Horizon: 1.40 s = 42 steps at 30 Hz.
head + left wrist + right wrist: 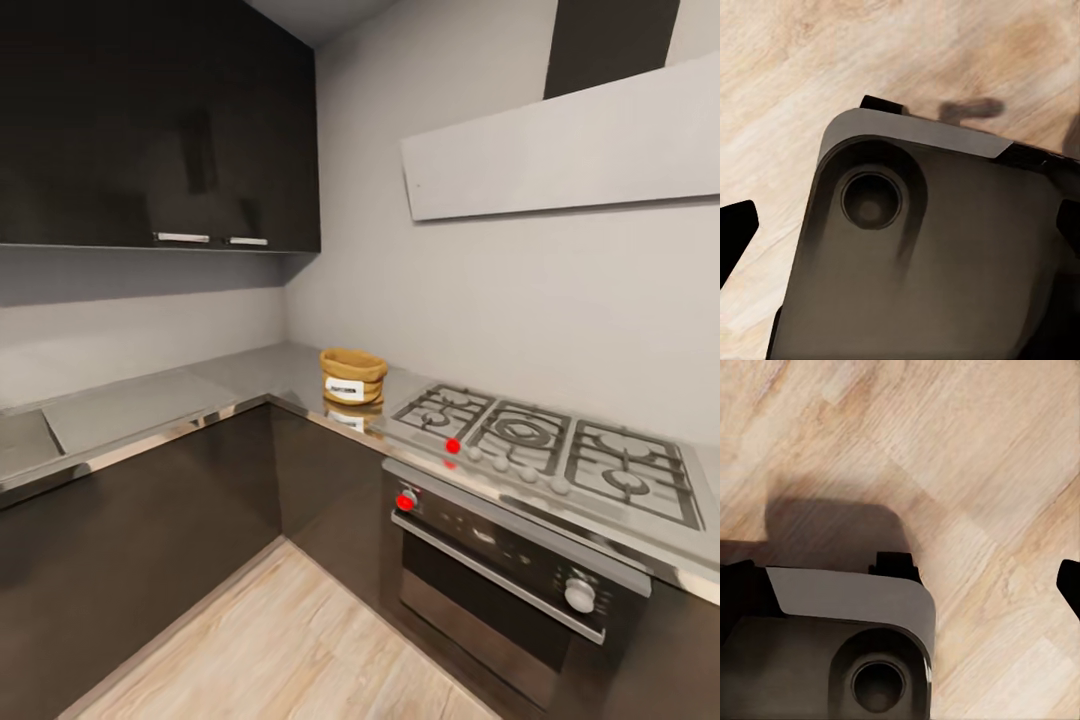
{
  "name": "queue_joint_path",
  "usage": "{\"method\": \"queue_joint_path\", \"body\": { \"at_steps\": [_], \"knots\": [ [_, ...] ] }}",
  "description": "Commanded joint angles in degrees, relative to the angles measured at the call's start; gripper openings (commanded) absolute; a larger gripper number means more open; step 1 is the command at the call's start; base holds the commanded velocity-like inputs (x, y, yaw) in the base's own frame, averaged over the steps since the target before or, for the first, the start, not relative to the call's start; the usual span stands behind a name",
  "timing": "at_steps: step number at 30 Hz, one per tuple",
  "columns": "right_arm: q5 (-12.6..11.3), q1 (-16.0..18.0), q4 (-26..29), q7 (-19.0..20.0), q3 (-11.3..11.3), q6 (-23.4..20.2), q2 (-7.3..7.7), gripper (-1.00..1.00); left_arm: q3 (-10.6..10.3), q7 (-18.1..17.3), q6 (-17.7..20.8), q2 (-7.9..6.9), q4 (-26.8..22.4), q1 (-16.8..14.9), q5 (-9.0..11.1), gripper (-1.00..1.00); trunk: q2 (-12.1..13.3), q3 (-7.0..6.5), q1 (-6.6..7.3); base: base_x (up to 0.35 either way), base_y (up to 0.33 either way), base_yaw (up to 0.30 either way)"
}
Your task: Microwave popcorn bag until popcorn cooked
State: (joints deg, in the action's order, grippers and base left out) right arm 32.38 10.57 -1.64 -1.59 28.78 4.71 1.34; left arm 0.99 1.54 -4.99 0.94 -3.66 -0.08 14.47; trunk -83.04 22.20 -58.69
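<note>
Below your wrists lie only wood floor (982, 472) and the robot's own base (930, 262); you cannot tell how either arm's jaws stand; further off, past the oven (500, 570), the popcorn bag (352, 376) sits untouched on the counter (130, 410) beside the hob (550, 445); picking, loading and heating all remain.

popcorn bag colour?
Tan-brown popcorn bag with a white label; head view shows it best.
</note>
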Motion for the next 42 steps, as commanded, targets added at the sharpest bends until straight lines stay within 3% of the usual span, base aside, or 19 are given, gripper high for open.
{"method": "queue_joint_path", "body": {
  "at_steps": [1, 25, 33, 42],
  "knots": [
    [0.49, 0.07, -0.17, -0.17, 0.48, 0.33, 0.04, 1.0, 0.08, 0.13, -0.14, 0.02, -0.03, -0.01, 0.08, 1.0, -0.03, 0.06, -0.03, 0.303, 0.215, 0.0],
    [0.58, 0.07, -0.15, -0.16, 0.39, 0.48, 0.06, 1.0, 0.06, 0.13, -0.19, 0.02, -0.03, -0.01, 0.03, 1.0, -0.03, 0.06, -0.03, 0.303, 0.206, 0.0],
    [0.58, 0.07, -0.17, -0.13, 0.34, 0.11, 0.06, 1.0, 0.07, 0.13, -0.19, 0.02, -0.03, -0.01, 0.08, 1.0, -0.03, 0.06, -0.03, 0.306, 0.057, 0.0],
    [0.49, 0.07, -0.13, -0.17, 0.39, 0.38, 0.07, 1.0, 0.72, 1.07, -0.8, 0.19, -0.09, -0.01, 0.8, 1.0, -0.03, 0.06, -0.03, 0.04, 0.001, 0.0]
  ]
}}
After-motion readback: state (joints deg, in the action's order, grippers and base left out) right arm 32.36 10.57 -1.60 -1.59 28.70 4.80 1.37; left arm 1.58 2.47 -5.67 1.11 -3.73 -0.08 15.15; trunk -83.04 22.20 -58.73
